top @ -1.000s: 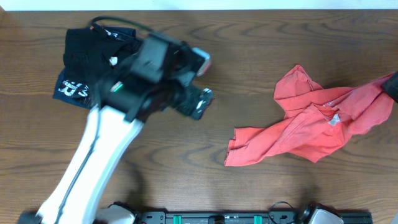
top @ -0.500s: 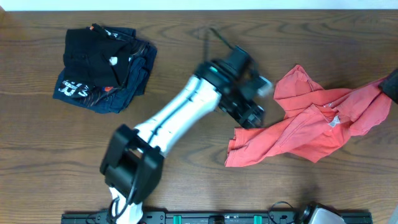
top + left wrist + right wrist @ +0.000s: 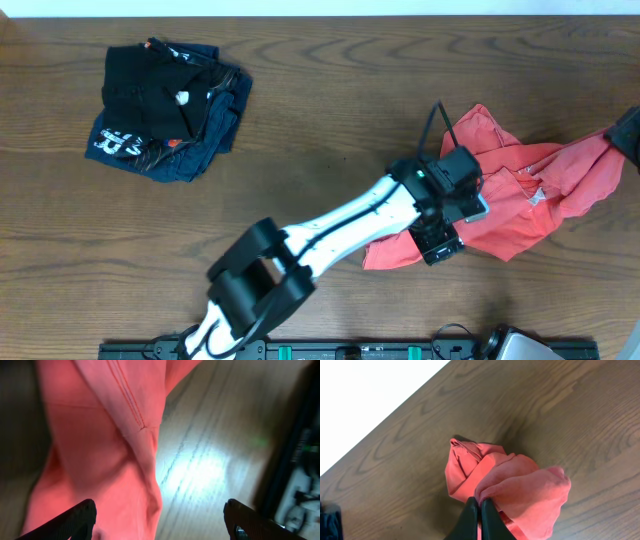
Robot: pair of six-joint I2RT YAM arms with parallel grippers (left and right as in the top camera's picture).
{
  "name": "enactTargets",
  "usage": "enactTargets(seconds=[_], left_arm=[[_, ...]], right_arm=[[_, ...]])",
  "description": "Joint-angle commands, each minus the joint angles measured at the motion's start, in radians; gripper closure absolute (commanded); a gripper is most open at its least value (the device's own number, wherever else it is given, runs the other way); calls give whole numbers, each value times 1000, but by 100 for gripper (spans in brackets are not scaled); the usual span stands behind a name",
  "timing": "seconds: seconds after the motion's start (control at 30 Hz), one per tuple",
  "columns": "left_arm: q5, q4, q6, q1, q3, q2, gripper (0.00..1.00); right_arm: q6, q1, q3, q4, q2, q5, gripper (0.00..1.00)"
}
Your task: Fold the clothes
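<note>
Left tool (image 3: 440,248): jaws spread wide, nothing between them, poised over the near-left corner of the T-shirt (image 3: 530,215). Arm (image 3: 340,225) stretched across from the near edge of the tabletop (image 3: 330,110). From the left wrist view: coral cloth with a stitched seam (image 3: 132,405) under one side of the gap, bare wood with a patch of glare under the other. Contact with the cloth not discernible.

Right tool (image 3: 480,505): closed tight on a bunched fold of the T-shirt, at the right edge of the tabletop. Cloth gathered into a knot at the grip, wood grain all around it.

T-shirt: coral-red, crumpled, not yet folded. On the right half of the tabletop, about midway between far and near edges, drawn out toward the right edge at the pinched end. One lobe of cloth pointing toward the far edge. White neck tag (image 3: 537,196) showing near the middle of the cloth.

Far-left corner: folded black garment (image 3: 150,80) lying on a folded navy garment (image 3: 125,145) with white lettering. Both well apart from the T-shirt.
</note>
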Motion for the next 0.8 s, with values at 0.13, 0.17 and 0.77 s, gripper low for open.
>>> enactTargets(seconds=[0.13,0.17,0.77], left_arm=[[-34,91,9,-16,10,60,21],[-34,103,9,-16,10,63,24],[-146,175,10,-65,6,114,58]], right_arm=[[-19,-3,5,0,-6,9,99],[-19,-3,5,0,-6,9,99],[-19,-3,5,-1,-6,-3,99]])
